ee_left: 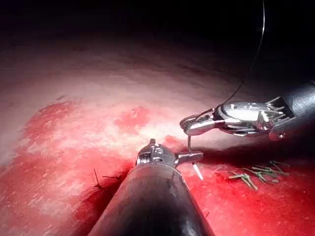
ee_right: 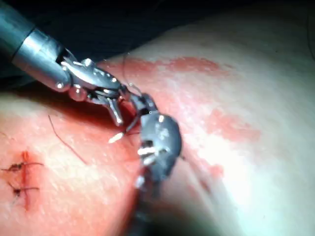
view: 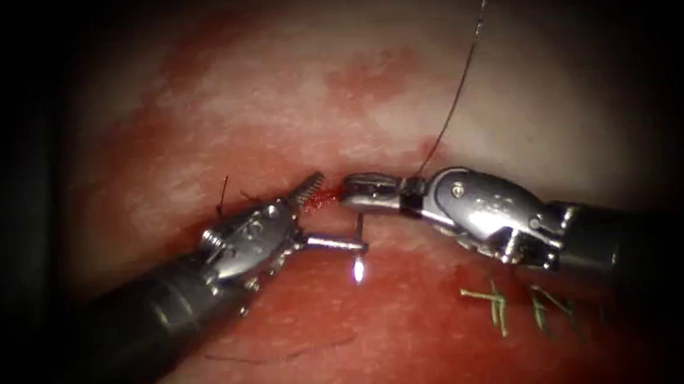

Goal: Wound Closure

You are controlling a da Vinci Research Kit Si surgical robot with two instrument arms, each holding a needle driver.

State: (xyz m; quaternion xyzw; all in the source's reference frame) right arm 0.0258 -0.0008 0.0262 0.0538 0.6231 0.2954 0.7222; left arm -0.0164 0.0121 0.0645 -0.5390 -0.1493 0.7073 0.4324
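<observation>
Two thin surgical tools meet tip to tip over pale tissue (view: 268, 84) stained with red fluid (view: 418, 324), seen from above and in front. The right tool (view: 351, 198) reaches in from the right with its fingers clenched, and they appear to be grasping the curved needle (view: 359, 252). The needle's visible stretch hangs almost straight down from those fingers, its long axis near vertical in the endoscope view, and ends in a bright point. That point seems to gleam just clear of the tissue rather than sit in it. How far along the curve the grip lies cannot be told, as the rest of the needle is hidden behind the fingers. Dark thread (view: 456, 85) rises from beside the right tool's wrist and runs away towards the upper right. The left tool (view: 337, 215) comes up from the lower left with its fingers released and spread wide, holding nothing. One finger (view: 309, 189) points up and to the right; the other finger (view: 334, 241) lies level and reaches the needle's shaft, touching it or just beside it. The needle therefore stands at the mouth of the left tool's open fingers, crosswise to the level one. Finished stitches (view: 498, 306) sit below the right tool, well apart from the tips.
</observation>
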